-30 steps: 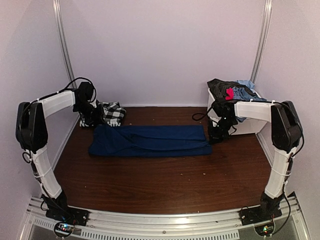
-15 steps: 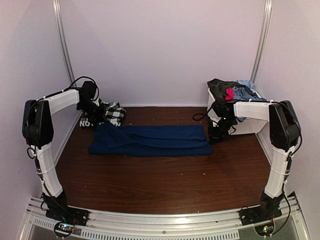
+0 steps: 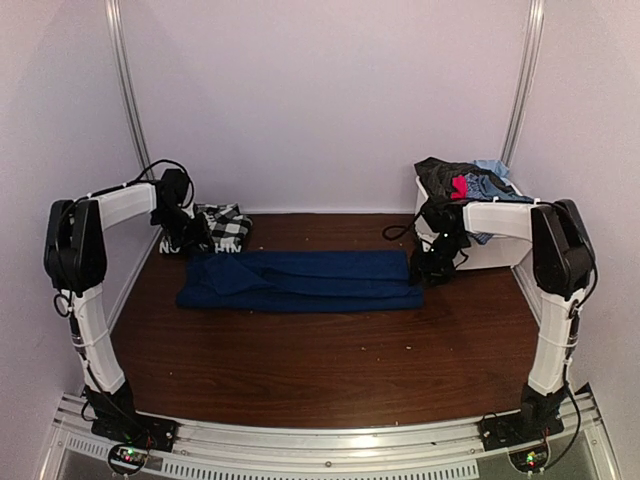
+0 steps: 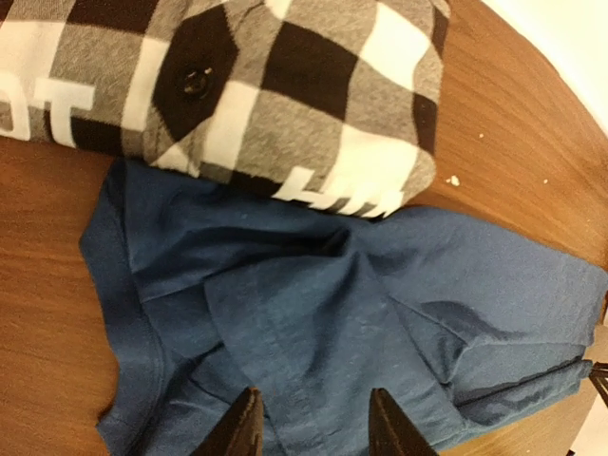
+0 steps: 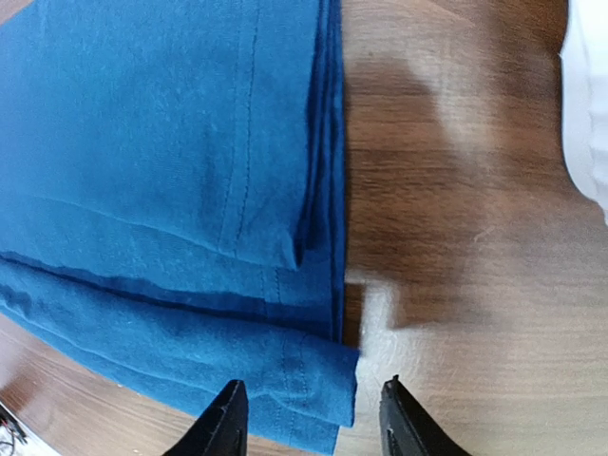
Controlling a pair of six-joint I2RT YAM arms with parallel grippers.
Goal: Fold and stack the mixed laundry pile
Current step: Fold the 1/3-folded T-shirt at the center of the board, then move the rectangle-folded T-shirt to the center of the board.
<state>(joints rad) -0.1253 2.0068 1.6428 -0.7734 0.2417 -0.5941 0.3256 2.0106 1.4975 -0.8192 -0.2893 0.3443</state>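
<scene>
A long navy blue piece (image 3: 300, 280) lies folded across the middle of the table. A black-and-white checked shirt with white lettering (image 3: 222, 227) lies folded at its far left end. My left gripper (image 3: 185, 240) hovers open over the navy piece's left end (image 4: 313, 313), just below the checked shirt (image 4: 285, 85). My right gripper (image 3: 432, 268) hovers open at the navy piece's right end, over its folded corner (image 5: 304, 370). Red, light blue and dark grey garments (image 3: 465, 180) are heaped in the bin.
A white plastic bin (image 3: 500, 250) stands at the back right, close behind my right gripper; its edge shows in the right wrist view (image 5: 589, 123). White walls close in the table on three sides. Bare brown wood (image 3: 330, 360) lies in front.
My left gripper has shifted slightly along the checked shirt's near edge. My right gripper has edged a little left toward the navy piece's right end. The garments lie as before.
</scene>
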